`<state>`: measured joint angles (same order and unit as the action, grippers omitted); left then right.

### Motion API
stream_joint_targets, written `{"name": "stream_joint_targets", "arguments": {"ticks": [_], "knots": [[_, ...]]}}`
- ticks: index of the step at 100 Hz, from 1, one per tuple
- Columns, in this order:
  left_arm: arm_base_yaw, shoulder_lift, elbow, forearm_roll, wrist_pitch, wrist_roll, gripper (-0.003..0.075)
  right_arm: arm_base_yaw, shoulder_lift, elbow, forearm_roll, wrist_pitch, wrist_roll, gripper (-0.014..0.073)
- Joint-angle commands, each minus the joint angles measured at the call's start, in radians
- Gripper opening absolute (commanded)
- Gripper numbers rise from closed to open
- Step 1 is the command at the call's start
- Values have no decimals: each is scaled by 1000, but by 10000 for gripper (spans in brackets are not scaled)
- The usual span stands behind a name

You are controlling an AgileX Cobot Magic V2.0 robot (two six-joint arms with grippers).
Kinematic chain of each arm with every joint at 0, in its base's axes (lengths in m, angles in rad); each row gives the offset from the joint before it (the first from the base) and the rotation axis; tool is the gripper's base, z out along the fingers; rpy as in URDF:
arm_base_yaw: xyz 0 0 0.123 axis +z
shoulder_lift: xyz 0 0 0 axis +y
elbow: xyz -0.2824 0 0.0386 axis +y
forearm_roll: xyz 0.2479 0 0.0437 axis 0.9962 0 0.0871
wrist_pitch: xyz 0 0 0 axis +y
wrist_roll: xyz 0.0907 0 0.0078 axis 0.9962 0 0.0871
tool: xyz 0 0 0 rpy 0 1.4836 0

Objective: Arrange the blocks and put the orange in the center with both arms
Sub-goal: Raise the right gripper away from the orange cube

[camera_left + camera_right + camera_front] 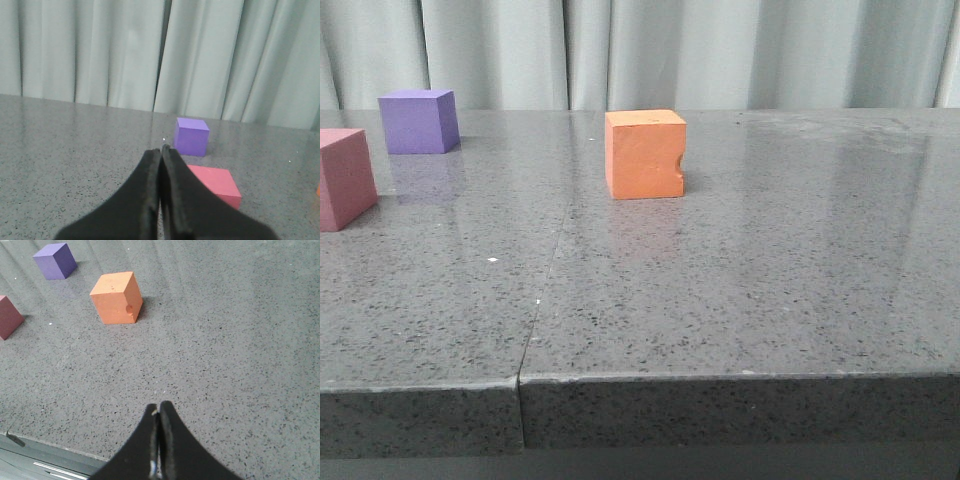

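Though unlabelled, orange cube [645, 154] notched.

You're looking at a staged test bench, lab-like: a bare grey speckled table [740, 300] with a seam, and at 12 o'clock a pale pleated curtain [720, 50] closing off the whole background behind it.

I'm parked at a grey speckled stone table [740, 300] with a seam [545, 290] running front to back. Behind it hang pale grey-green pleated curtains [720, 50], and the glossy top throws back soft, even light.
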<state>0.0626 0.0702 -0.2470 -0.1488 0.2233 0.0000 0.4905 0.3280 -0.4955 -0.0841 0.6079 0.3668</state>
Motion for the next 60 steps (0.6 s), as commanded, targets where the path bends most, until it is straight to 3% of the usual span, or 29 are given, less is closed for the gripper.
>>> {"name": "stream_joint_targets", "arguments": {"ticks": [1, 60], "knots": [[1, 82, -86, -12, -21, 0, -20, -2, -19, -9, -18, -79, -10, -67], [1, 676, -554, -22, 249, 0, -7, -2, -24, -3, -17, -74, -10, -67]]}}
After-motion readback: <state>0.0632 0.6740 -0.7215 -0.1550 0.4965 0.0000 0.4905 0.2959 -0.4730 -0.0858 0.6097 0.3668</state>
